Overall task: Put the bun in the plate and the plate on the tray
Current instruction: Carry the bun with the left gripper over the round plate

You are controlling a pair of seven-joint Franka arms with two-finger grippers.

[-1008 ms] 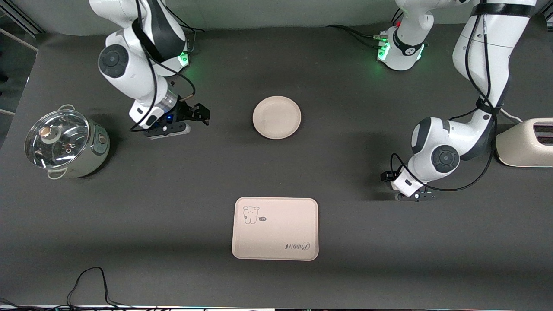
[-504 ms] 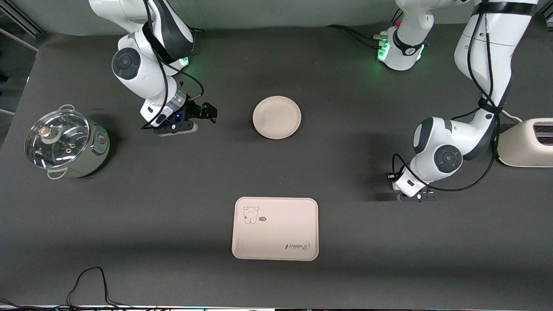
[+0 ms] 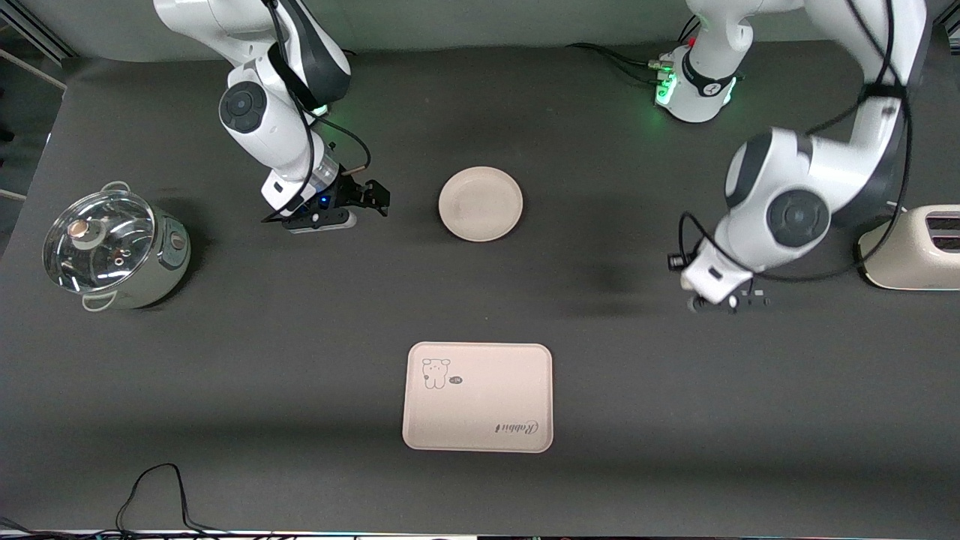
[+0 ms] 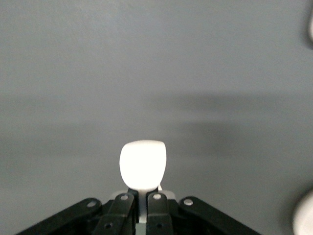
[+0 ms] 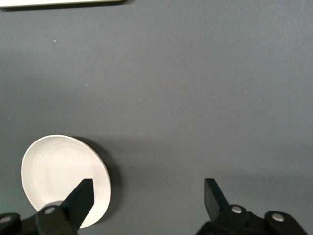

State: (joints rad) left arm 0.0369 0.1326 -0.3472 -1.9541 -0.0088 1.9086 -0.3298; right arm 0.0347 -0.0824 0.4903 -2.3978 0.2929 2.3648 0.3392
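Bun placement is the step in hand, judged from how things lie.

Front view: the round, shallow cream-beige plate with its raised rim sits bare on the dark matte table. The cream-beige rectangular tray, round-cornered and printed with a cartoon animal and the word "Rabbit", lies nearer the camera than the plate and well apart from it. The left gripper hangs over bare table toward the left arm's end from the plate; the bun cannot be made out here. The right gripper is beside the plate, toward the right arm's end. A glass-lidded cream-white electric pot and a cream toaster stand at the table's two ends, well apart from the plate.

Left wrist view: the small white, smooth, rounded steamed bun is pinched at its base between the left gripper's closed fingertips, over plain grey table. It looks soft, so a light grip and a low release over the plate's middle would likely keep it from squashing or rolling off the rim.

Right wrist view: the right gripper's fingers are spread wide; the plate, glossy with faint concentric ridges, lies just past one finger, and an edge of the tray shows. Holding clear of the plate would leave the left arm room.
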